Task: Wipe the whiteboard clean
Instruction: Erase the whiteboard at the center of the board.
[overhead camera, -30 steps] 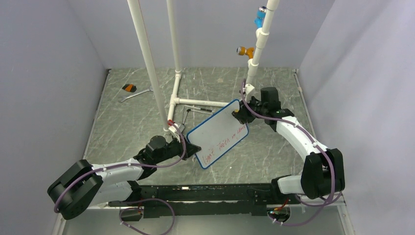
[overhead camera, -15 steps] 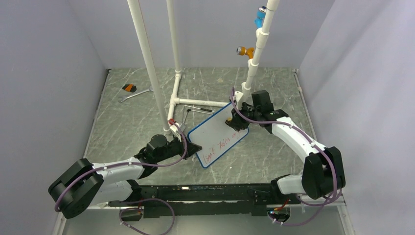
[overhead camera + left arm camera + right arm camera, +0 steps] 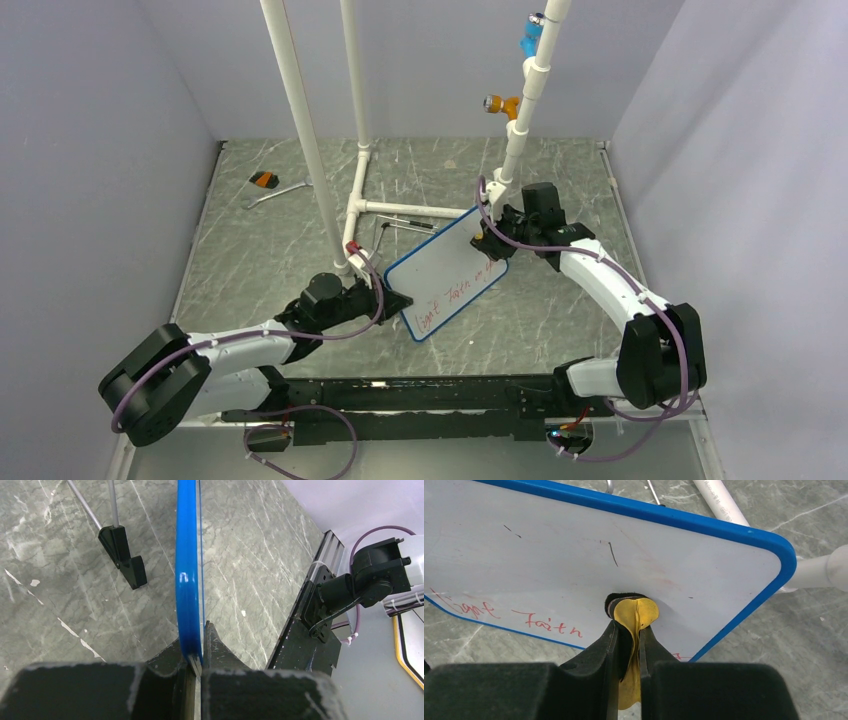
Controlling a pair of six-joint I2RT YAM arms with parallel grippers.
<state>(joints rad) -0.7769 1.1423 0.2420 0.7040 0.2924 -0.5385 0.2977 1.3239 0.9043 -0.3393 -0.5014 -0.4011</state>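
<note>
Pinching the near left edge of the small rectangular blue-framed whiteboard [image 3: 440, 275], the left gripper [image 3: 197, 662] has both black fingers clamped on the thin frame. The board is held tilted above the grey marbled table [image 3: 560, 310], between the two arms, with red handwritten lines [image 3: 544, 622] along its lower edge. Near its far right corner, the right gripper [image 3: 628, 630] squeezes a crumpled yellow wiper with a dark tip [image 3: 639, 611], pressed against the white face. Beyond rises a white plastic pipe frame [image 3: 358, 190]. Far left, a silver wrench [image 3: 276, 193] lies beside a small orange-and-black object [image 3: 263, 179].
</note>
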